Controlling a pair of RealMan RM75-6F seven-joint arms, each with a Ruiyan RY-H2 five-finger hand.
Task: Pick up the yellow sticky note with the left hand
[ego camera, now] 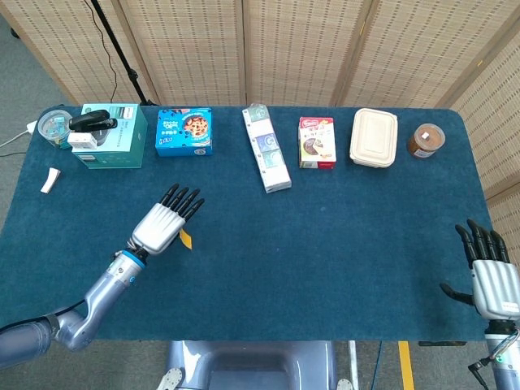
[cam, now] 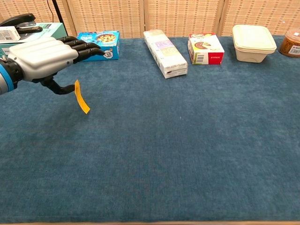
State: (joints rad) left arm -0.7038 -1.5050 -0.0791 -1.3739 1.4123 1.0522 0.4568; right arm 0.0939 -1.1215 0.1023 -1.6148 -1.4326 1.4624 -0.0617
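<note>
Yellow sticky note (cam: 82,97) dangles under left robot hand (cam: 44,58), thumb touching; pinch unclear, fingers extended.

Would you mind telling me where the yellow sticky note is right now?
In both views it is at the left, yellow sticky note hanging from the left hand above the table, in front of the blue cookie box.

no legible text — box (cam: 206,48) and carton (cam: 165,52) labels too blurred.
</note>
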